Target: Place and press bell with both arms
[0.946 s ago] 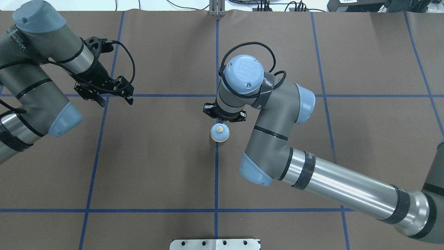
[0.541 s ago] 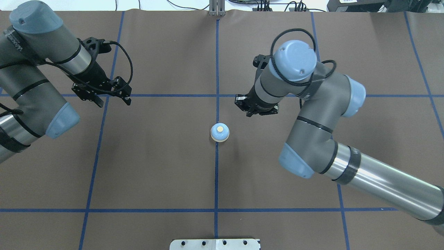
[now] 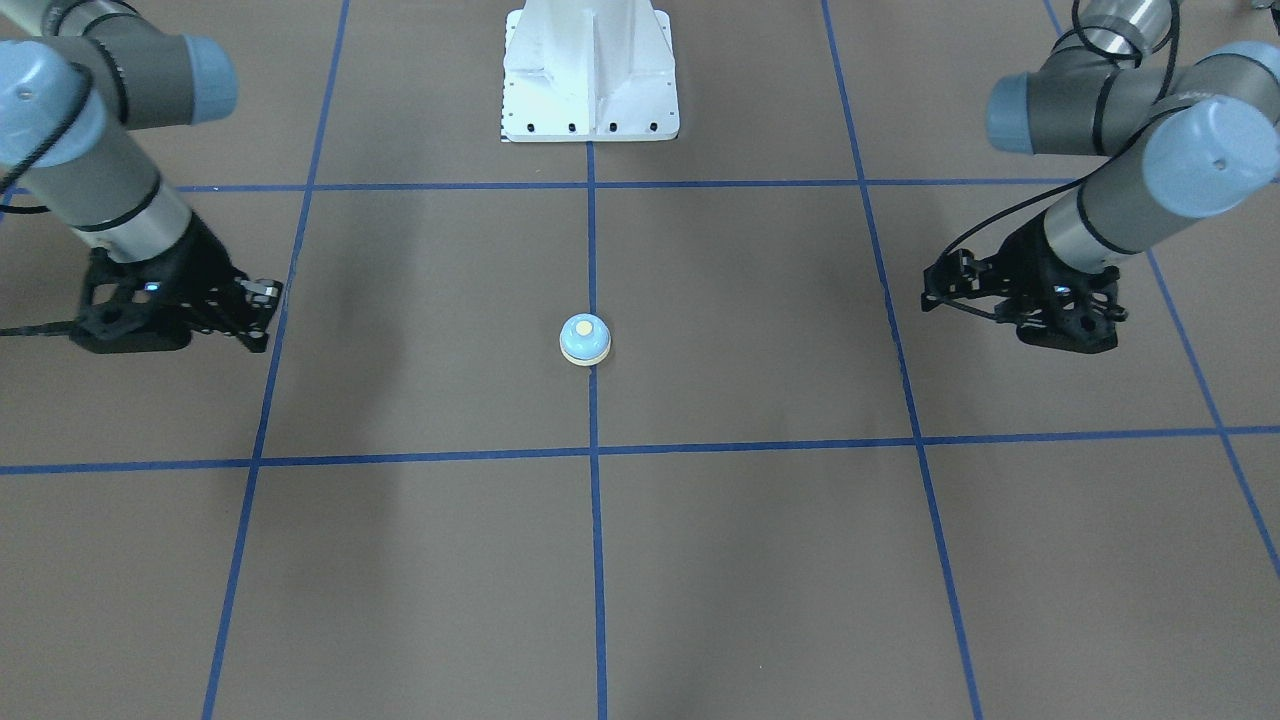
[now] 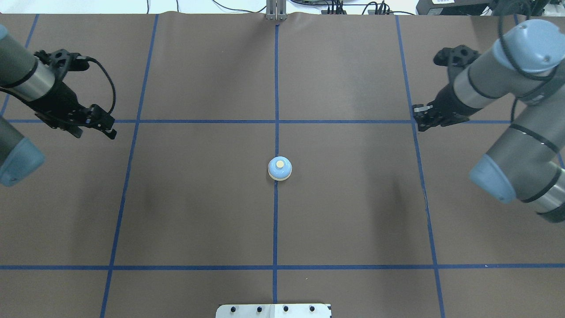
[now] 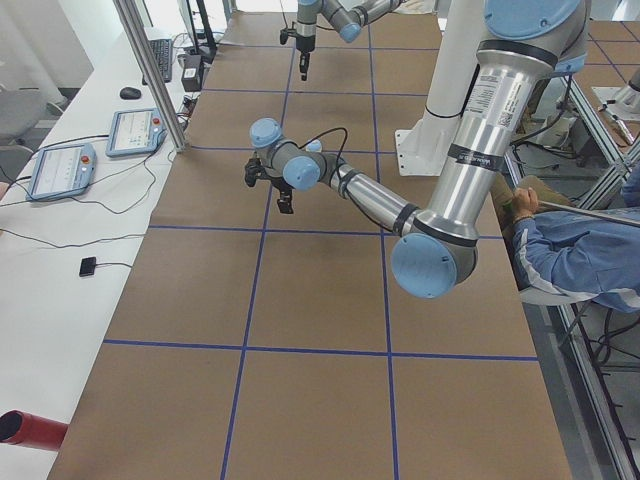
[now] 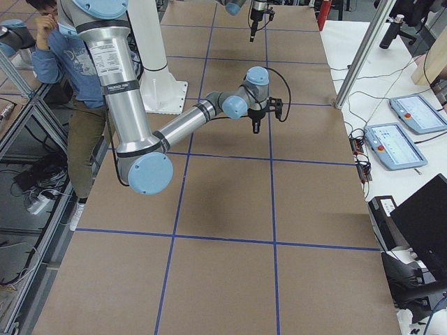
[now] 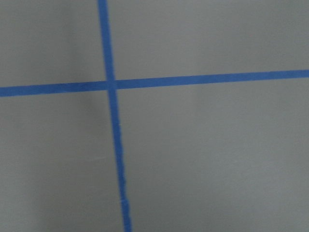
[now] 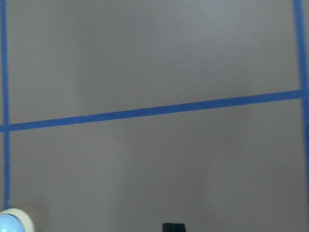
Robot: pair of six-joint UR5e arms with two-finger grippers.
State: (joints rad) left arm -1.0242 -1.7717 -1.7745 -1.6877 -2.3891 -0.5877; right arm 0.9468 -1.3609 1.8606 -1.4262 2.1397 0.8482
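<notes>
Bell (image 4: 279, 168): upright at table (image 4: 198, 212) centre, on blue tape line (image 4: 276, 88). Placing looks done; press unconfirmable. Left hand (image 4: 93, 134) released, right hand (image 4: 419, 121) clenched, empty; both well apart from bell.

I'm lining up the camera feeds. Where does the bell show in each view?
Exterior front-facing: the bell sits at centre, below the white pedestal.
Overhead exterior: bell at centre, above the pedestal.
Exterior left: partly visible, just behind the left arm.
Exterior right: not visible.
Left wrist-mounted: not in it.
Right wrist-mounted: bell cut off at the bottom-left corner.
Shared landmark: the blue tape line running under the bell.
</notes>
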